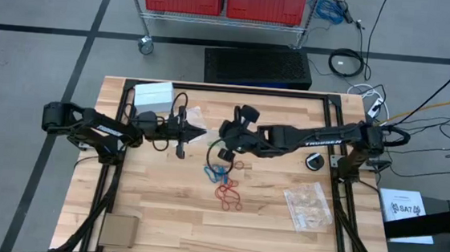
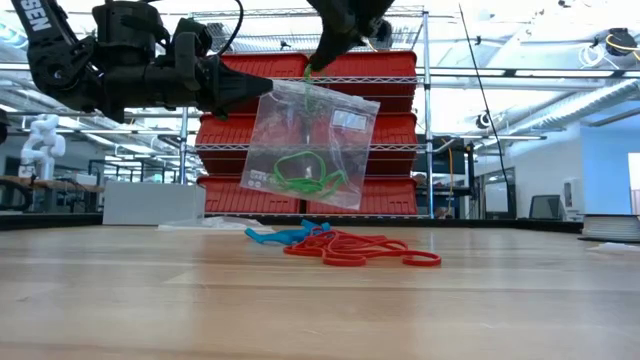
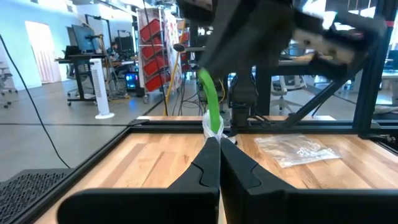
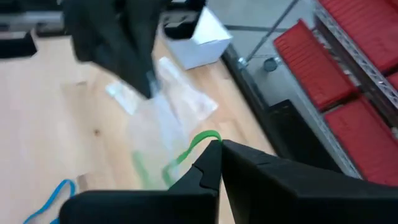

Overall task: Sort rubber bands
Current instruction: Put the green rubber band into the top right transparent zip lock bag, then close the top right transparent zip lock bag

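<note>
wooden surface (image 2: 150, 300) up front, red rubber bands (image 2: 362, 250) and blue ones (image 2: 275, 236) heaped mid-board. above them hangs a clear bag (image 2: 310, 145) with green bands (image 2: 300, 175) inside. left pincer (image 1: 200, 131) clamped on one bag edge, right pincer (image 1: 226, 130) pinching a green band at its mouth. red bins (image 2: 300, 130) behind.

White capital letters reading "TROSSEN" run along the dark forearm of the right robot arm (image 1: 320, 139) in the high view, the letters "SEN" show on the dark arm link (image 2: 40, 20) in the low view, and "SA7" is printed on the white paper sheet (image 1: 405, 209) beside the bench.
</note>
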